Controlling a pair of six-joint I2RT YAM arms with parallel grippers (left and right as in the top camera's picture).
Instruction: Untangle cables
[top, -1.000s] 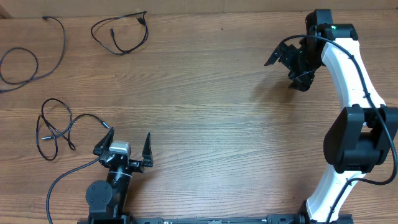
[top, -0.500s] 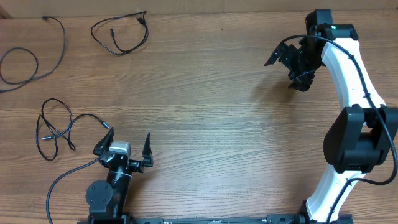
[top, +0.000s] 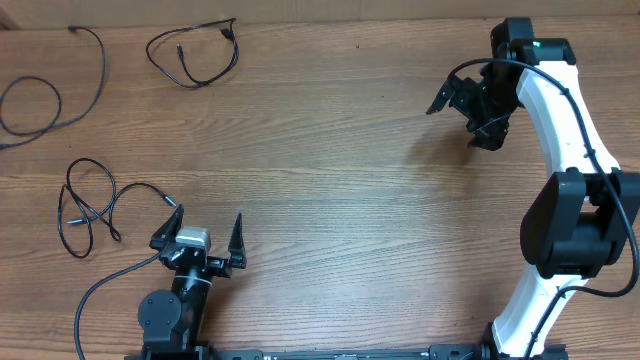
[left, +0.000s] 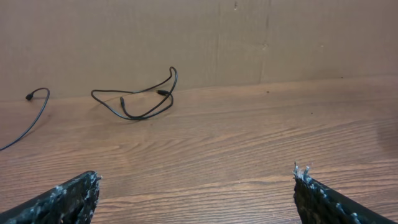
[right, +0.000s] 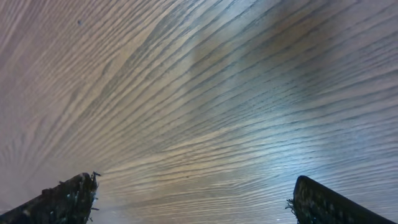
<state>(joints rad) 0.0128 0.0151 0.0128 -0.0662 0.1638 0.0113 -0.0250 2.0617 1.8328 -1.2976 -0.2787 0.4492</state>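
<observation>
Three thin black cables lie apart on the wooden table. One (top: 195, 55) is looped at the back, also in the left wrist view (left: 140, 99). One (top: 45, 95) curls at the far left back; its plug end shows in the left wrist view (left: 34, 106). One (top: 90, 205) lies loosely coiled at the left, just left of my left gripper (top: 203, 225). The left gripper (left: 196, 186) is open and empty near the front edge. My right gripper (top: 462, 110) is open and empty over bare wood at the right back (right: 196, 186).
A brown cardboard wall (left: 249, 37) stands along the table's back edge. A thicker black wire (top: 105, 290) runs from the left arm's wrist. The white right arm (top: 560, 130) reaches along the right side.
The right gripper has shifted very slightly. The cables and the left arm have not moved.
</observation>
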